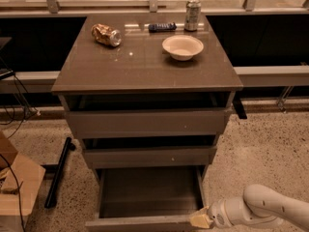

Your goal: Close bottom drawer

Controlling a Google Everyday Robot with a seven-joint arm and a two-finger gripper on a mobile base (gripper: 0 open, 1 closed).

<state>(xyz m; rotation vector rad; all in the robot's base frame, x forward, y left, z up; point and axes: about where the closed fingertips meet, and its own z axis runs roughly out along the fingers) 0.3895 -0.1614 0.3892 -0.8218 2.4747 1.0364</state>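
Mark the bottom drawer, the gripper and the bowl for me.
bottom drawer (149,192), camera view, bare inside floor.
gripper (199,219), camera view, pale tip by the drawer's front right corner.
bowl (182,46), camera view, inner hollow.

A grey-brown cabinet (145,69) stands on a speckled floor. Its bottom drawer (147,195) is pulled far out, while the middle drawer (147,156) and top drawer (145,123) each stand slightly open. The gripper (199,219), on a white arm (270,208) reaching in from the lower right, sits at the front right corner of the bottom drawer. On the cabinet top are a white bowl (182,47), an upright can (192,14), a crushed can (106,35) on its side and a small dark bar (162,27). A cardboard box (14,192) sits at the left.
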